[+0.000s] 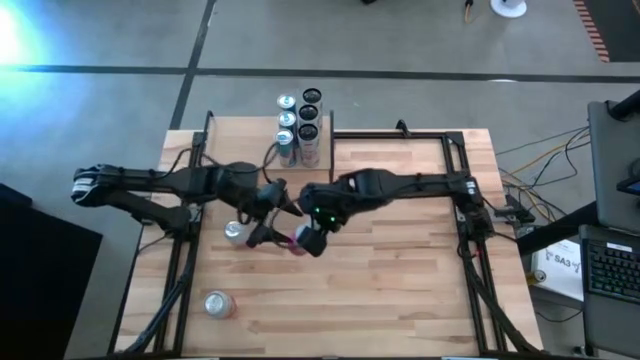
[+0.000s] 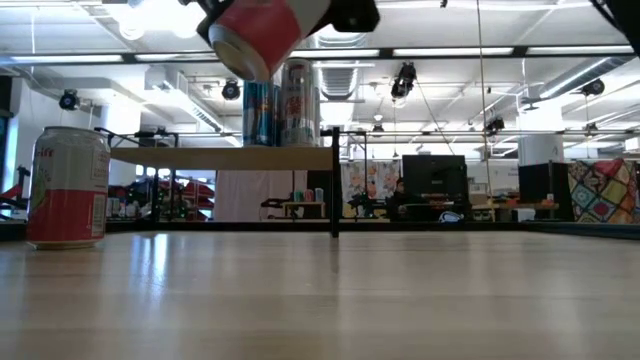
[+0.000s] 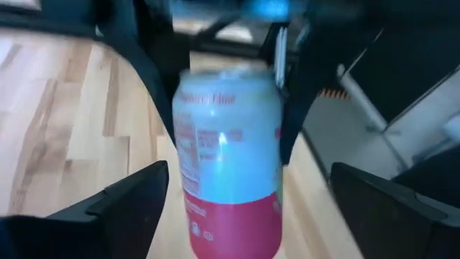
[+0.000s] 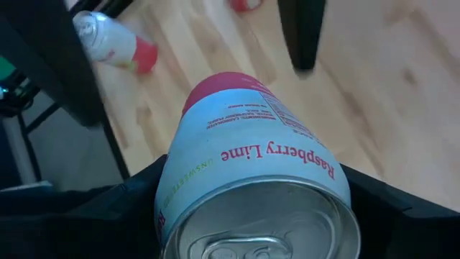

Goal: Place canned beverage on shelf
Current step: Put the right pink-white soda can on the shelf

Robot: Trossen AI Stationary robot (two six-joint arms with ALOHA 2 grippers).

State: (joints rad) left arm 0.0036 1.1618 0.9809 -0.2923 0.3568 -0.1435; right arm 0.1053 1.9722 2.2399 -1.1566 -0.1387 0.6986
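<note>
Mid-frame in the high view, the two tools meet over the light butcher-block table (image 1: 400,280). Right tool (image 1: 305,238) is clamped on the white-and-red "Raspberry Lime" aluminium can (image 4: 251,180), lifted clear of the table; low view shows it tilted at upper centre. Left tool (image 3: 248,198) stands open, fingers spread wide either side of the can and not touching it.

Looks like a handover about to happen, carry to shelf after. Small light-wood shelf board with dark end panels (image 1: 312,158) sits at top centre, upper level already carrying several tall cans (image 1: 298,120).

For a clean carry:
- Close the left tool first; its fingers flank the can. Then release the right.
- Level the can upright before approach.
- Come in above shelf height, aim for a free spot, avoid knocking the stacked cans.

Two more red-and-white cans (image 1: 219,304) stand on the table, lower left and left of centre.
</note>
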